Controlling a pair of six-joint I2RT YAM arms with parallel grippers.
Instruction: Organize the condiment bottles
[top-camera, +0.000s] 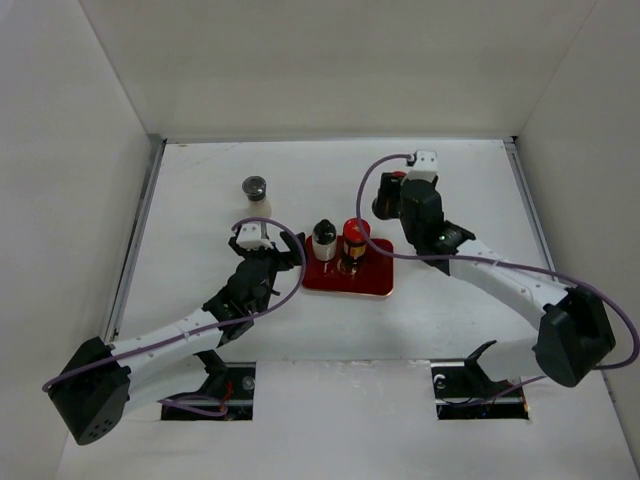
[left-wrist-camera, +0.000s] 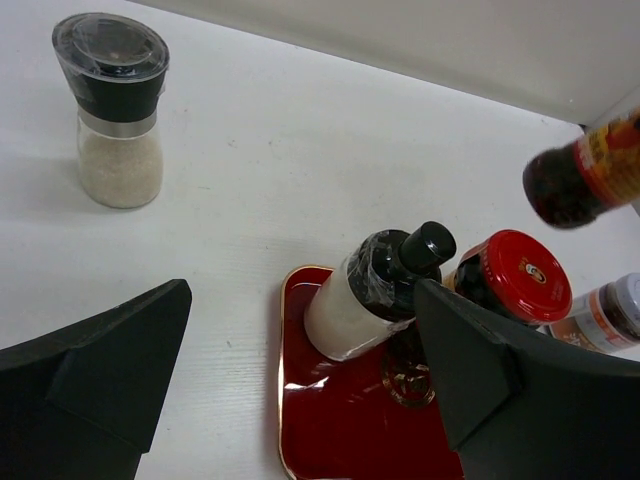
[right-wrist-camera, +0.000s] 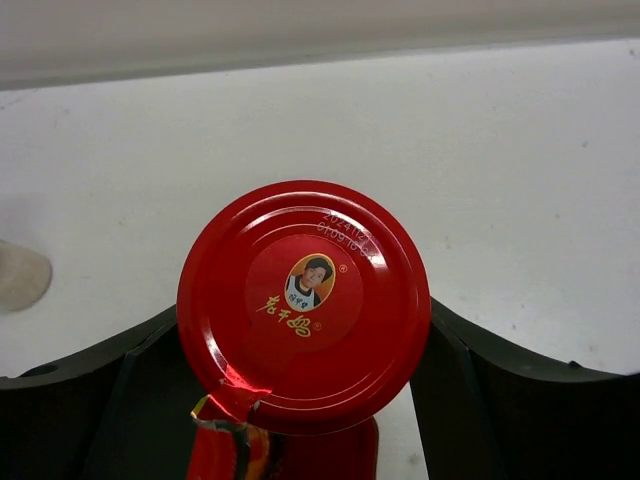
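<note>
Brown glass jar with a round red cap (right-wrist-camera: 303, 305): clamped in right gripper (top-camera: 390, 200), just beyond flat red rectangular tray (top-camera: 375, 283). On tray: white bottle with a black top (top-camera: 324, 240), second red-capped brown jar (top-camera: 354, 238). Left gripper (top-camera: 277, 256) beside tray, fingers apart, empty.

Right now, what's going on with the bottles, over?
Left jaws open, empty. Right jaws shut on red-lidded jar. Black-topped bottle and red-capped bottle on tray; grinder off it.

Two bottles (top-camera: 324, 240) on tray (top-camera: 375, 284); grinder (top-camera: 256, 195) behind-left
</note>
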